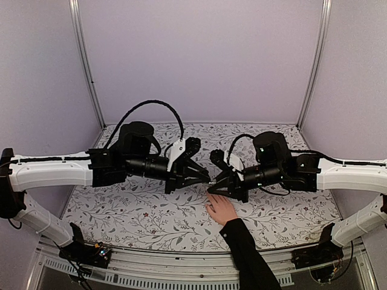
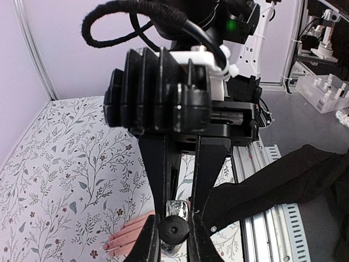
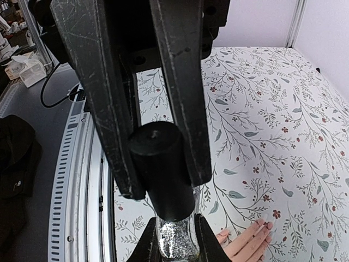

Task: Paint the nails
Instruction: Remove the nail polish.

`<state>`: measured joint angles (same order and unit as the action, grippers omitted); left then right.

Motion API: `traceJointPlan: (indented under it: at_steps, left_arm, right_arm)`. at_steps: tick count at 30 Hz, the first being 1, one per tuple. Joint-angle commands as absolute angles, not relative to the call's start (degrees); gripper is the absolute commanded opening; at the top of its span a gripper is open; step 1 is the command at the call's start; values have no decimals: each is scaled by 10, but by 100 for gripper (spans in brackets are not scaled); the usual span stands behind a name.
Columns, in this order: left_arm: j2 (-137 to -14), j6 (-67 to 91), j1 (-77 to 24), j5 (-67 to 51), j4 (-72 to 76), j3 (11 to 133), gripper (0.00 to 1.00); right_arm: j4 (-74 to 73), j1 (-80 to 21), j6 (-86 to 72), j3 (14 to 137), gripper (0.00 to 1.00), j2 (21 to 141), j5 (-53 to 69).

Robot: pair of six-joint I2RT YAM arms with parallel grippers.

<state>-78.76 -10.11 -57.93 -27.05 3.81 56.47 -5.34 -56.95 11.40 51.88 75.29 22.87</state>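
Two pincers meet above the tabletop (image 1: 133,211): the right pincer pinches a small glittery bottle (image 3: 175,240), and the left pincer is clamped on its black cap (image 3: 158,147). The nails (image 3: 268,225) sit on a hand (image 3: 245,243) lying flat just below and beside the right pincer's tips. We judge them hard but tiny, on a living hand that may flinch, so they are to be brushed lightly, never gripped. The bottle looks like slippery, breakable glass. Both arms crowd close over the hand and its black sleeve (image 1: 248,254).
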Motion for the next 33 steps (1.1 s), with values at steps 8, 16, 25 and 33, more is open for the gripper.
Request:
traceJointPlan:
  at_steps: [8,16,25,33]
  left_arm:
    - [-765,-68,-576,-273,79,562,0]
    - [-766,-38,-564,-276,89,566,0]
    - [-742,-105,-570,-300,93,545,0]
    - [-729,-168,-592,-273,80,538,0]
  right_arm:
    - [-71,-566,111,521,0,757,192]
    - [-73,-566,113,520,0,756,178]
    - [-69,-566,106,518,0,753,193]
    - [-65,-556,95,518,0,755,221]
